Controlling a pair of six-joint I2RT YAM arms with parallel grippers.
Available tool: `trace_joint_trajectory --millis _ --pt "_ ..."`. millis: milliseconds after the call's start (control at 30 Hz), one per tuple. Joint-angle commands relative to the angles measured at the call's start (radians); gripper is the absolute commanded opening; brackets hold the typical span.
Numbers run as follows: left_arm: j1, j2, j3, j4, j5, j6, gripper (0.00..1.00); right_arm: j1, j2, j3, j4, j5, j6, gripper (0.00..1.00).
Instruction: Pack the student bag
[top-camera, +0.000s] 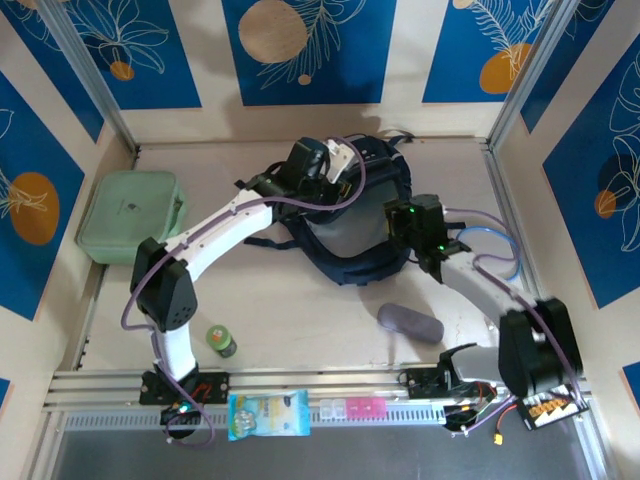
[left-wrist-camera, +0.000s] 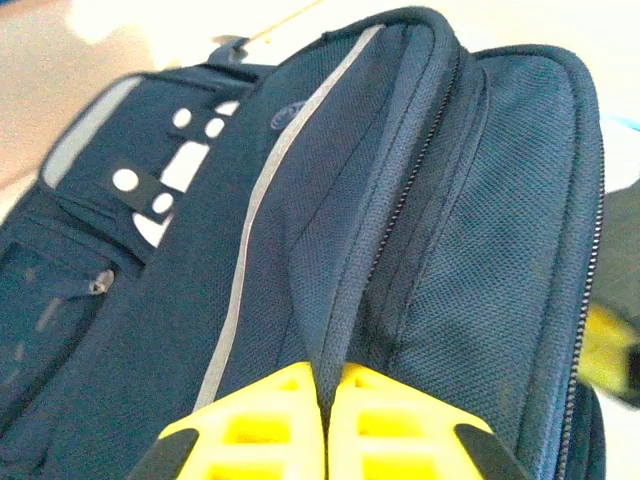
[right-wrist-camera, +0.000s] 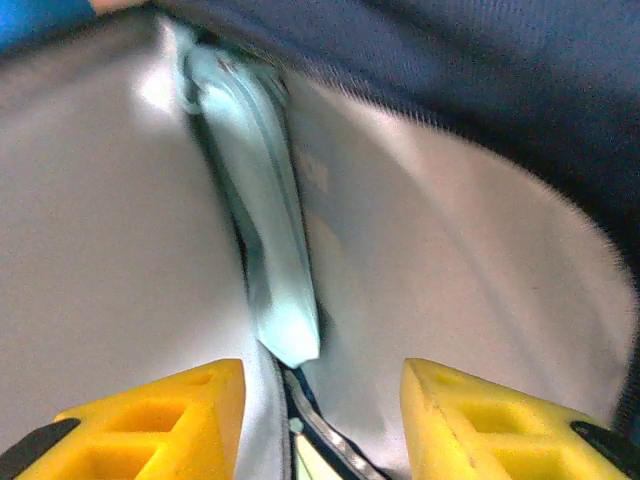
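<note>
The student bag (top-camera: 350, 215), dark navy with grey zip lines, lies at the middle back of the table. My left gripper (top-camera: 322, 165) is over the bag's middle. In the left wrist view its yellow fingers (left-wrist-camera: 270, 420) are pinched together on a raised fold of the bag's fabric (left-wrist-camera: 345, 300) beside a zip. My right gripper (top-camera: 408, 228) is at the bag's right side. Its jaws (right-wrist-camera: 322, 375) stand open inside the bag against the grey lining (right-wrist-camera: 450, 260). A pale teal flat item (right-wrist-camera: 270, 250) stands ahead of them, untouched.
A mint green zip case (top-camera: 130, 215) lies at the left. A small green bottle (top-camera: 221, 340) and a grey-purple pouch (top-camera: 408, 322) lie in front of the bag. A blue-yellow packet (top-camera: 268, 414) and a pink-white pill box (top-camera: 350, 408) sit on the near rail.
</note>
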Motion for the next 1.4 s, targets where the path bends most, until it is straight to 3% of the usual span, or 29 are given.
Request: trace_joint_trajectory --millis 0,67,167,267,367,433,567,733,1000,1100,1200,1367 --pt "-0.009 -0.056 -0.038 0.025 0.101 -0.018 0.3 -0.03 -0.103 -0.052 -0.207 0.116 -0.1 0.48" --pt "-0.009 -0.059 -0.051 -0.009 0.188 -0.017 0.45 -0.046 -0.155 -0.053 -0.278 0.142 -0.15 0.49" --pt "-0.008 -0.086 -0.096 -0.012 0.219 -0.028 0.6 -0.05 -0.222 -0.034 -0.357 0.189 -0.251 0.59" --pt "-0.005 -0.136 -0.172 0.021 0.171 -0.041 0.76 -0.059 -0.245 -0.01 -0.372 0.174 -0.363 0.68" --pt "0.015 -0.181 -0.245 0.053 0.084 -0.083 0.94 -0.075 -0.21 0.023 -0.396 0.117 -0.447 0.71" --pt "0.049 -0.181 -0.265 0.038 0.059 -0.14 0.98 -0.083 -0.166 0.037 -0.41 0.075 -0.484 0.71" --pt "0.152 -0.151 -0.298 0.006 0.081 -0.309 0.93 -0.078 -0.094 0.048 -0.423 0.012 -0.521 0.71" --pt "0.299 -0.105 -0.389 0.107 0.235 -0.54 0.7 -0.071 -0.028 0.044 -0.397 -0.066 -0.547 0.71" --pt "0.377 0.041 -0.362 0.191 0.3 -0.695 0.45 -0.059 0.012 0.042 -0.379 -0.106 -0.558 0.69" --pt "0.394 0.093 -0.358 0.272 0.353 -0.732 0.43 -0.058 0.012 0.037 -0.366 -0.121 -0.562 0.69" --pt "0.4 0.145 -0.33 0.352 0.479 -0.75 0.45 -0.057 0.015 0.011 -0.312 -0.191 -0.582 0.68" --pt "0.404 0.19 -0.308 0.389 0.524 -0.762 0.45 -0.048 0.027 -0.042 -0.25 -0.264 -0.582 0.66"
